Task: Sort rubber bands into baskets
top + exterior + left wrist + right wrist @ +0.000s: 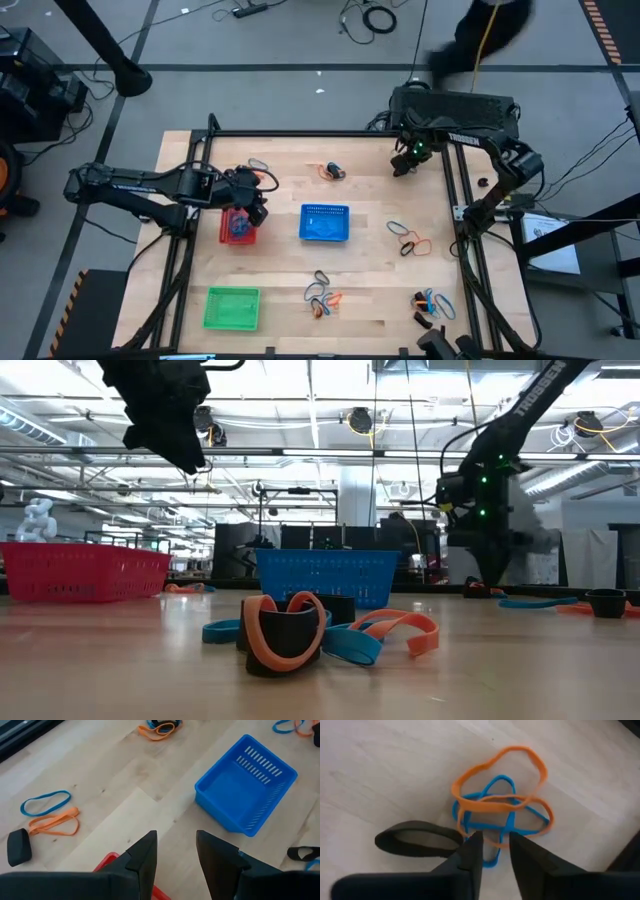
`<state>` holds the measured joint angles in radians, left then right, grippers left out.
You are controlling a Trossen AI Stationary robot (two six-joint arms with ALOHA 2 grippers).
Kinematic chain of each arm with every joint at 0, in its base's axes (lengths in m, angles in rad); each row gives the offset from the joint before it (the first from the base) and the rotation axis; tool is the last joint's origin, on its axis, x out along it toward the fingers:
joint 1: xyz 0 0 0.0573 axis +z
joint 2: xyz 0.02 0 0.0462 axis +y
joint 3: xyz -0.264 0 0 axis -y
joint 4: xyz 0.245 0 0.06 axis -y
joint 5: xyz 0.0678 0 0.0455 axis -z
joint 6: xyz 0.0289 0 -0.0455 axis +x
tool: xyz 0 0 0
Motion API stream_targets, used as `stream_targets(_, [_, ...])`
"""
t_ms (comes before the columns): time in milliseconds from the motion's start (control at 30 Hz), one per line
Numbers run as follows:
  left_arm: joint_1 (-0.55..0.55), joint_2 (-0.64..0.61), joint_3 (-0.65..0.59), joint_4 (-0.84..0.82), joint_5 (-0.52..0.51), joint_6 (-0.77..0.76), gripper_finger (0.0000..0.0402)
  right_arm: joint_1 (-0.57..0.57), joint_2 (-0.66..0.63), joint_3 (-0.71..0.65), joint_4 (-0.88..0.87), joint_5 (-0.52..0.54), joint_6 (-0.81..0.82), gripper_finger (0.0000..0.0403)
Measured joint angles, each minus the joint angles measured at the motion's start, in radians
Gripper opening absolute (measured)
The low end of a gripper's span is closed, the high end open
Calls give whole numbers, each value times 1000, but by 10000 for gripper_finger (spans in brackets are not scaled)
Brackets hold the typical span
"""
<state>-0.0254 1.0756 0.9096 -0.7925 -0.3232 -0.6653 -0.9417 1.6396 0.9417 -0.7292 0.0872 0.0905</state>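
Note:
Three baskets sit on the wooden table: red (238,228), blue (325,222) and green (232,307). My left gripper (176,845) hangs open above the red basket's (107,861) far edge, nothing between its fingers. At the far right, my right gripper (495,842) points straight down over a small heap of rubber bands: two orange loops (495,775), a blue one (506,820) and a black one (415,840) lying flat on the wood. Its fingers stand a narrow gap apart. In the high view the right gripper (402,166) hides this heap. My right gripper's fingertips (475,845) stand from above over the near part of the blue and orange bands (492,835). I cannot tell whether they touch the bands. The bands lie flat on the table.
More band heaps lie at the far middle (335,172), right of the blue basket (405,238), near middle (320,295) and near right (430,303). Loose blue (45,802), orange (52,825) and black (19,847) bands lie beyond the red basket. Black frame rails (465,230) edge the table.

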Motion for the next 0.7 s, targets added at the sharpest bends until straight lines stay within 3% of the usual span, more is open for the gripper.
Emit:
stream_targets(167, [0,0,0,0,3,-6,144,-2,38,0,41,6,-20,129])
stream_targets(367, [0,0,0,0,5,-9,144,-1,57,0,39,37,-4,127])
stream_targets(500, [0,0,0,0,5,-9,144,-8,57,0,46,40,-11,92])
stream_targets(633, [0,0,0,2,5,-9,144,-15,57,0,58,46,-32,19])
stream_targets(700, [0,0,0,2,5,-9,144,-16,57,0,60,46,-37,9])
